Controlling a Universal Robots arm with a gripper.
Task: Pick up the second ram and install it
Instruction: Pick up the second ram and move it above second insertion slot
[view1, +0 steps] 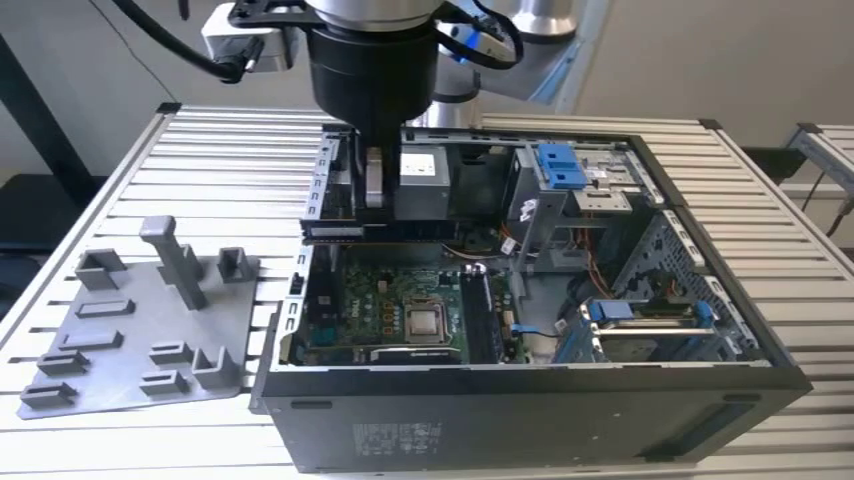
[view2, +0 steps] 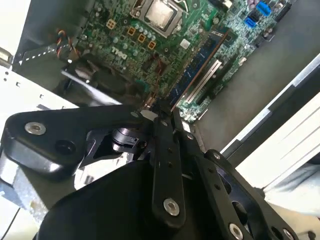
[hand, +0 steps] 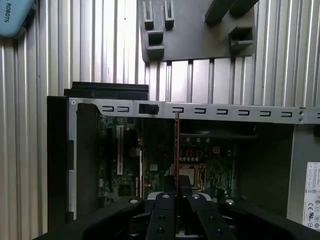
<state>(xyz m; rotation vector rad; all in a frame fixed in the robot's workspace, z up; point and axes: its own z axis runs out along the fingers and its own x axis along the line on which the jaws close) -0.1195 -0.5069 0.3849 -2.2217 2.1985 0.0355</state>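
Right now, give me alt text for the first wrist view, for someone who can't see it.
The gripper holds the second ram, a thin edge-on strip, over the open computer case and its green motherboard. Beyond the case, a grey fixture plate lies on the slatted table.

Low in the middle of the exterior view, a label (view1: 400, 437) of small print, too fine to make out, sits on the outer wall of the black computer case (view1: 561, 420). In the second wrist view white letters stand on the green motherboard (view2: 118, 51); in the first wrist view a white sticker (hand: 311, 192) of fine print sits on the case, and dark capitals cross a pale blue object (hand: 12, 15)
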